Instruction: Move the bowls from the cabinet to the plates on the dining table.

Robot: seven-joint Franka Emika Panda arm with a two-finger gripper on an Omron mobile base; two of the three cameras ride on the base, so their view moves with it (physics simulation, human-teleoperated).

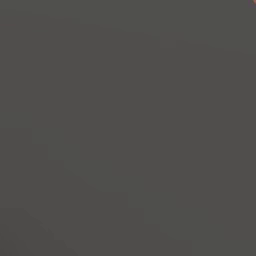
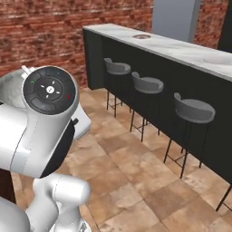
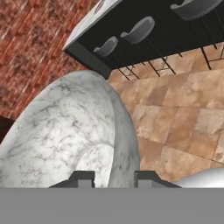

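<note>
The dining table stood across the tiled floor with stools along its dark side, and in the right base view two pale plates lay on its marble top. The carrying step looked in hand: next, the base would need to close in on the table. The hand view showed the marbled bowl, its rim pinched between the nearly shut fingers of the gripper.

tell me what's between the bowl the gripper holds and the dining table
In the hand view, bare tan tiled floor stretches from the marbled bowl to the dining table, where grey stools stand along its dark side.
</note>
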